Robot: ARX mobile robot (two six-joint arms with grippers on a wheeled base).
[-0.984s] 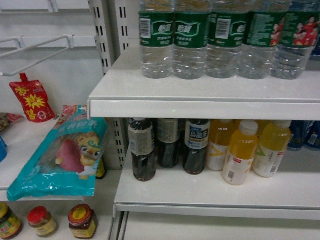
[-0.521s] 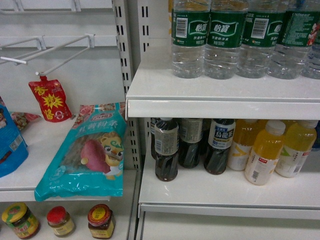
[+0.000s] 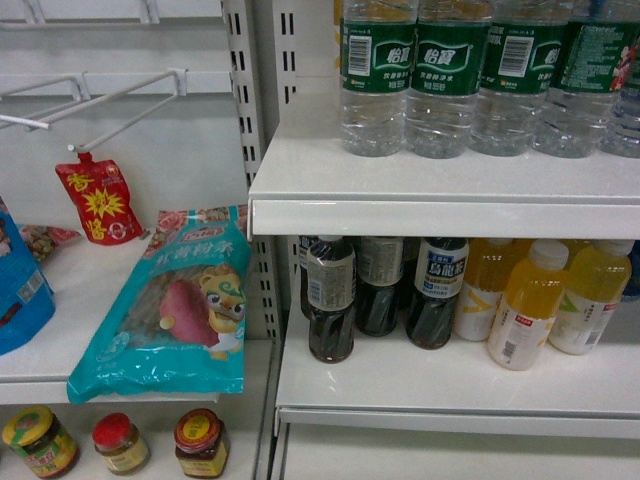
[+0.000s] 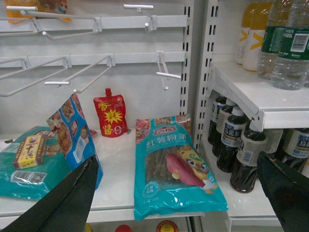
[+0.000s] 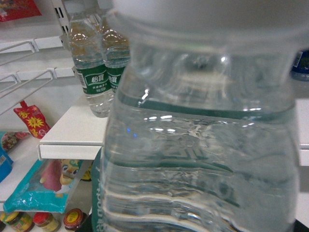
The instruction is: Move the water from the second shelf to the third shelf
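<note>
A clear ribbed water bottle (image 5: 203,145) with a white cap and a green label fills the right wrist view. It hangs in front of the white shelf edge (image 5: 72,150), held by my right gripper, whose fingers it hides. More water bottles (image 3: 445,80) stand in a row on the upper white shelf (image 3: 440,190) in the head view, and two water bottles (image 5: 94,72) show behind the held one. My left gripper (image 4: 178,193) is open, with its dark fingers (image 4: 63,203) wide apart and nothing between them. Neither gripper shows in the head view.
Dark tea bottles (image 3: 330,300) and yellow juice bottles (image 3: 530,305) stand on the shelf below (image 3: 450,385). To the left lie a teal snack bag (image 3: 175,305) and a red pouch (image 3: 98,205), under white wire hooks (image 3: 110,95). Jars (image 3: 198,443) stand at the bottom left.
The head view has swung left, so the shelves and bottles sit further right in the frame than a second ago. Almost nothing has shifted in the last half second.
</note>
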